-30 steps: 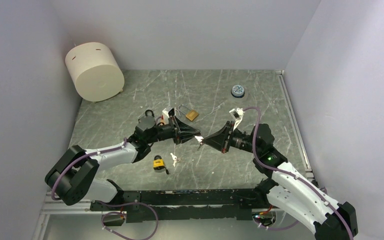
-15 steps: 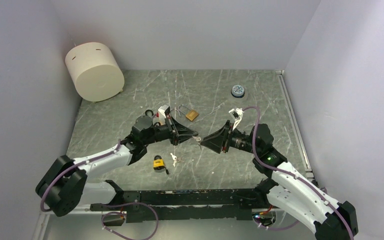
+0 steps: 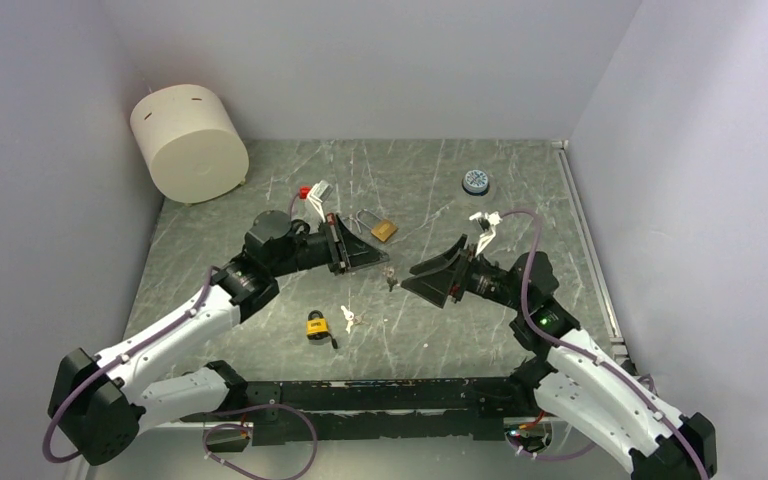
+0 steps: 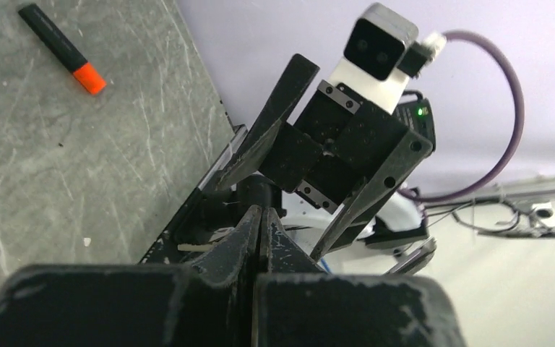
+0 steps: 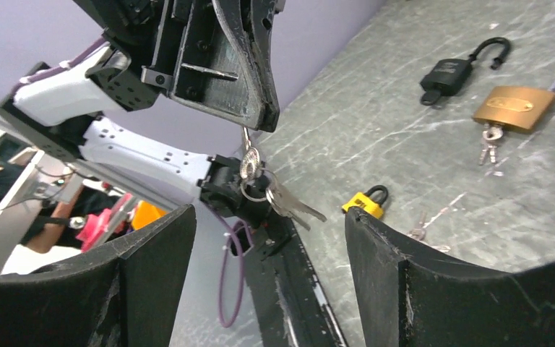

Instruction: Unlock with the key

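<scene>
Grey marbled table (image 3: 440,330) boxed in by pale lilac walls (image 3: 360,60) on the left, back and right of the top frame. We see a rail (image 3: 583,230) along its right edge and a black bar (image 3: 360,393) across the bottom edge. Open room: bare marble along the back strip between the white cylinder (image 3: 188,143) in the upper-left corner and the small blue tin (image 3: 476,181) upper right of centre, plus the patch at centre right beside the rail. Clutter sits mid-frame: brass padlock (image 3: 384,230) just above centre, yellow padlock (image 3: 315,326) lower centre with loose keys (image 3: 351,320) just beside it. Right wrist view adds a black padlock (image 5: 452,72) at upper right, near the brass one. Left wrist view shows an orange-tipped marker (image 4: 61,48) flat on the table, upper left of frame.

We read the left gripper (image 3: 387,262) as pinched tight together on the key bunch (image 5: 278,196): one key nipped at the tips, ring and remaining keys dangling below in the air. Facing it nose to nose at frame centre, the right gripper (image 3: 410,277) has its jaws wide apart, nothing between them. Key bunch hangs just ahead of that gap, low in the space between both noses, touching neither right finger as far as we can tell. All three padlocks lie on the table, apart from both grippers.
</scene>
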Available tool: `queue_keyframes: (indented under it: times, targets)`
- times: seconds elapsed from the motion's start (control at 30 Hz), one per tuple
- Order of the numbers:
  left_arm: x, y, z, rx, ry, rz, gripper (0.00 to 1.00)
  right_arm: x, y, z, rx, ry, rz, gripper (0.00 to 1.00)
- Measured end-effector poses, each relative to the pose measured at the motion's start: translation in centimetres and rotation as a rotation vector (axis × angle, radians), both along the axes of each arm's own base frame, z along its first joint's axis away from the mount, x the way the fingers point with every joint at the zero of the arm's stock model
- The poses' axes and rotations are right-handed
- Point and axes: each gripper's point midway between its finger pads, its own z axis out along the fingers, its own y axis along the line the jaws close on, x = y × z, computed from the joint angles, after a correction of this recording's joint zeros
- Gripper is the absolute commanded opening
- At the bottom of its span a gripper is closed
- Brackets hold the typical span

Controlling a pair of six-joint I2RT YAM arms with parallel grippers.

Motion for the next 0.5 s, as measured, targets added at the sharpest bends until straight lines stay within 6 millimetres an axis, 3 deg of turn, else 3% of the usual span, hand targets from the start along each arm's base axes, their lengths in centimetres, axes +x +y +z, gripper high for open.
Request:
queue_keyframes:
  times: [0.1,0.27,0.5]
  targets:
    - [-0.3,0.0,0.4,0.036,-0.091,-0.034,0.03,-0.4,0.5,0.8,0.040,0.022,0.037,0.71]
    - [-1.0,0.0,0.2,0.074,-0.165,-0.092,0.03,-0.8,1.4,1.5,0.068,0.044,0.085,0.50]
    - [-2.0,-0.4,-0.2,0.073,-0.186,-0.174,0.03,-2.3,3.4,1.2,0.069,0.063,0.171,0.29]
